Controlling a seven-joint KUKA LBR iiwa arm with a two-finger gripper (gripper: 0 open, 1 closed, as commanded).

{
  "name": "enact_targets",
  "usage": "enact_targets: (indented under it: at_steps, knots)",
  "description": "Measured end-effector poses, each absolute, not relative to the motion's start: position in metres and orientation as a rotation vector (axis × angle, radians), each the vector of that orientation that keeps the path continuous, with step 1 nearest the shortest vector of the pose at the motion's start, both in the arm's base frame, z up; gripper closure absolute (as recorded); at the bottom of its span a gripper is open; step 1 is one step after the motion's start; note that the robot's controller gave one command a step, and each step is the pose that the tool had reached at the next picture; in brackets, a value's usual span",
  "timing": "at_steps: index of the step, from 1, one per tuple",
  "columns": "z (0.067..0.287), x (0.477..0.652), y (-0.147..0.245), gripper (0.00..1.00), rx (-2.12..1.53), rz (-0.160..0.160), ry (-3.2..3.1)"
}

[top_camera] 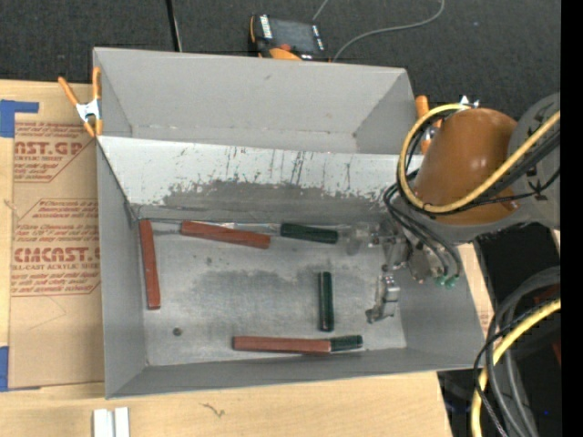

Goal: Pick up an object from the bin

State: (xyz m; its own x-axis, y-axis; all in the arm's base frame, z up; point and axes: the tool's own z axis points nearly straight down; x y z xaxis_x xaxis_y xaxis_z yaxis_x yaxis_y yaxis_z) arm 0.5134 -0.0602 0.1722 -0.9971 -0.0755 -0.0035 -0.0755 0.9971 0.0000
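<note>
1. The claw (383,303) hangs low at the right side of the bin (246,98), near the foot of its right wall. We cannot tell whether it is apart or together, and we see nothing in it.
2. The nearest thing is the mid green stick (324,300). It lies flat on the floor, running front to back, just left of the claw and apart from it. We judge it the likeliest pick.
3. That stick looks slim and round. If the claw closes off its middle, the stick may roll aside, or be caught by one end and slip out on the lift.
4. The claw is close to the right wall, so a descent here may scrape the wall or jam on the floor.
5. The front green stub (345,342) seems to touch the end of the front red stick (281,344). A try there may drag both or nudge one away.
6. The back red stick (225,235) and back green stick (308,234) lie at the foot of the back wall. The left red stick (148,264) hugs the left wall. We judge there is little room to straddle any of the three.
7. We count three red sticks and three green ones, six in all, plus one dark speck (178,332) we cannot identify.
</note>
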Motion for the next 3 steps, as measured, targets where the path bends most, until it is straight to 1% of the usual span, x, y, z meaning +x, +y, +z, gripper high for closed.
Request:
enact_targets:
  at_steps: [1, 2, 3]
  knots:
    - [0.078, 0.522, -0.022, 0.00, -1.149, 0.005, 2.927]
    - [0.079, 0.522, -0.022, 1.00, -1.145, 0.002, 2.925]
    - [0.244, 0.514, -0.011, 1.00, -1.163, -0.004, 2.909]
